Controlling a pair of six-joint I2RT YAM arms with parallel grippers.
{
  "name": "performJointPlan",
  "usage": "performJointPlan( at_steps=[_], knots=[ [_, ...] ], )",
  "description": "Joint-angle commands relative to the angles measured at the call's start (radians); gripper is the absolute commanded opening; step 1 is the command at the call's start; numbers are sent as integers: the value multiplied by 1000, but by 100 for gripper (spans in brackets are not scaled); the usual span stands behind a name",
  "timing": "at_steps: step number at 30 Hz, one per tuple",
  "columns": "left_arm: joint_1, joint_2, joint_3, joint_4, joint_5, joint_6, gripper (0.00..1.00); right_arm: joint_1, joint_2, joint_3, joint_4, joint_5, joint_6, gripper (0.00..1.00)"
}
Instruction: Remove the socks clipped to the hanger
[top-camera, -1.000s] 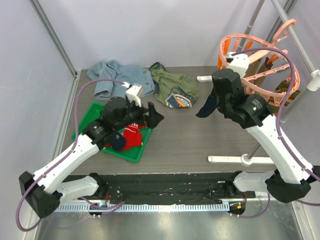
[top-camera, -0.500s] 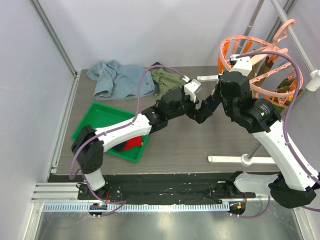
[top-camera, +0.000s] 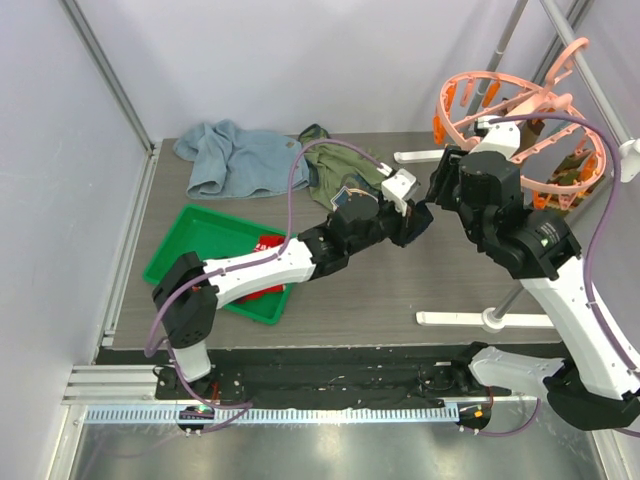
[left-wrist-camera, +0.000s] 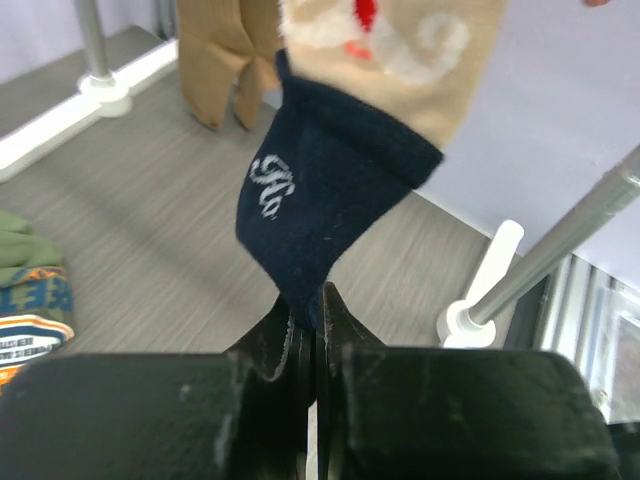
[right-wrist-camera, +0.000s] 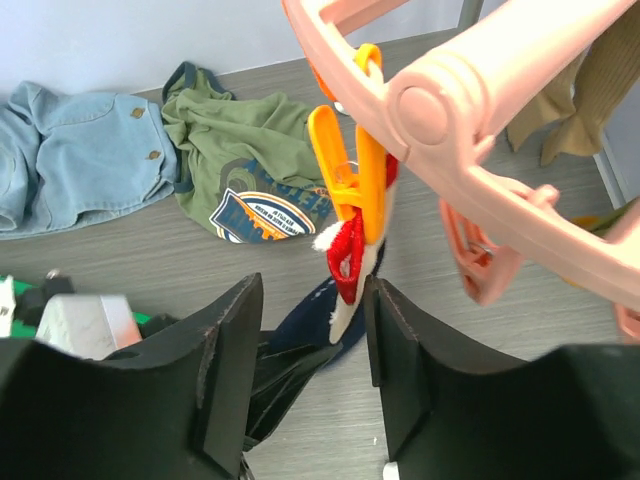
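The counter (top-camera: 380, 290) carries a green tray (top-camera: 185, 232) at the left. The hanger (top-camera: 468, 82) hangs over the counter's right side, and the sock (left-wrist-camera: 320, 200) in hand hangs from the hanger's near-left rim, above the counter and between the two arms.

The sock looks light, soft and limp. It should stretch and fold rather than resist, so a pull will probably take up slack before it loads the clip (right-wrist-camera: 345, 170). The dark toe is the free end and the natural place to pinch. The clipped cuff will likely come free only if the clip is squeezed open or the cloth is dragged out of it.

The left fingers (left-wrist-camera: 290, 340) are closed tight on the very tip of the navy toe, a small bite that could slip. The right fingers (right-wrist-camera: 230, 340) stand apart on either side of the clip and cuff and hold nothing.

The left wrist view alone shows that pinch, the white script on the toe and the tan body above. The right wrist view alone shows the orange clip biting the red-and-white cuff. The top view shows both arms meeting at the sock, which is mostly hidden there.
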Motion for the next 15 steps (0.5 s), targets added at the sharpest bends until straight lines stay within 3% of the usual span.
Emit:
performJointPlan(
  at_steps=[1, 7, 15],
  knots=[
    [-61, -74, -39, 130, -167, 68, 0, -6, -27, 81, -14, 22, 7, 54],
    [-131, -72, -50, 167, -299, 142, 0, -6, -7, 173, -37, 50, -32, 56],
    [-173, -66, -56, 183, -335, 162, 0, -5, 53, 282, -74, 124, -68, 56]
  ],
)
